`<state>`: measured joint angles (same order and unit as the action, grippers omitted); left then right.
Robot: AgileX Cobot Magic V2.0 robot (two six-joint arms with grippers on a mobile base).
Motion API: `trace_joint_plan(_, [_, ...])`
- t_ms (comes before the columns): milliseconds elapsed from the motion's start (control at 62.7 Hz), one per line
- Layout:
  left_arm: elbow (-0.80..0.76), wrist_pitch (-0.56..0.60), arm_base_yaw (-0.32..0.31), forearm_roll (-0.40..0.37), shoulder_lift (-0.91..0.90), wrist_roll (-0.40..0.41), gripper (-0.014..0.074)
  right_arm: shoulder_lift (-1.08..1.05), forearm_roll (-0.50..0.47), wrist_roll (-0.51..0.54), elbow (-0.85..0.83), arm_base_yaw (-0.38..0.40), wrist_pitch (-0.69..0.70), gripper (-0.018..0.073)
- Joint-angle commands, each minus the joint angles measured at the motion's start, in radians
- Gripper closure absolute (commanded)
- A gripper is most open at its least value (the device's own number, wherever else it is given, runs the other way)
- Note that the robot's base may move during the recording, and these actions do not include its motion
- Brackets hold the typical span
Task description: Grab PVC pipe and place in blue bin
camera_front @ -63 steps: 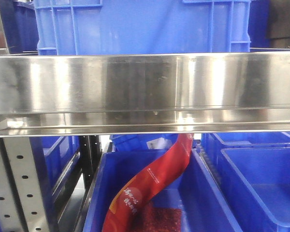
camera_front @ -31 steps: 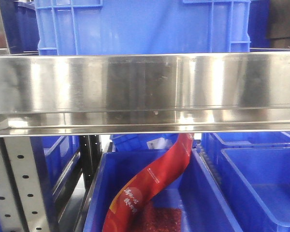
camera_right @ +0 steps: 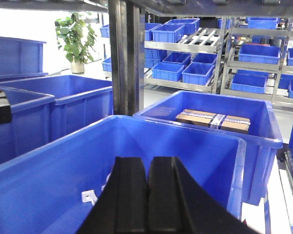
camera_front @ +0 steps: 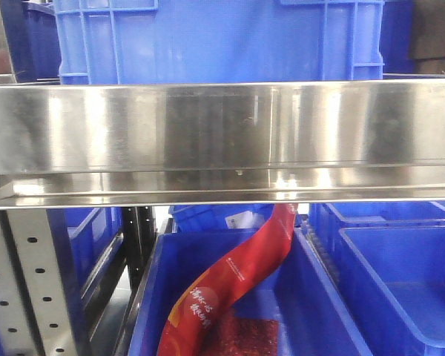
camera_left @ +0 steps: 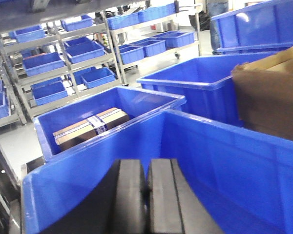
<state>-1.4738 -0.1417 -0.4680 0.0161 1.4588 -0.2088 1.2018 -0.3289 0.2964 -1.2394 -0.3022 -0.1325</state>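
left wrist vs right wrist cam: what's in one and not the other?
Left wrist only: brown cardboard at the right edge. Right wrist only: potted plant, steel upright, small white piece inside the near blue bin. Both: a shut gripper, left gripper and right gripper, over a blue bin; a taped cardboard box in the next bin; racks of blue bins behind. No PVC pipe in either.

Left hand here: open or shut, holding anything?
Shut and empty. In the left wrist view the left hand has its two black fingers pressed together, nothing between them, over a blue bin.
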Motion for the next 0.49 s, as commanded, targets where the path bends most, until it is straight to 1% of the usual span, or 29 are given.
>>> trace_joint_plan(0, [-0.011, -0.029, -0.008, 0.0, -0.036, -0.001, 0.0708, -0.033, 0.004, 0.009, -0.008, 0.002, -0.016, 0.0722])
trace_joint_plan(239, [-0.011, -0.144, -0.008, 0.0, -0.11, -0.001, 0.0707, -0.092, 0.004, 0.009, -0.006, 0.002, -0.083, 0.0712])
trace_joint_plan(479, [0.003, -0.219, -0.008, 0.0, -0.185, 0.002, 0.0707, -0.145, 0.011, 0.009, -0.003, 0.003, -0.119, 0.0712])
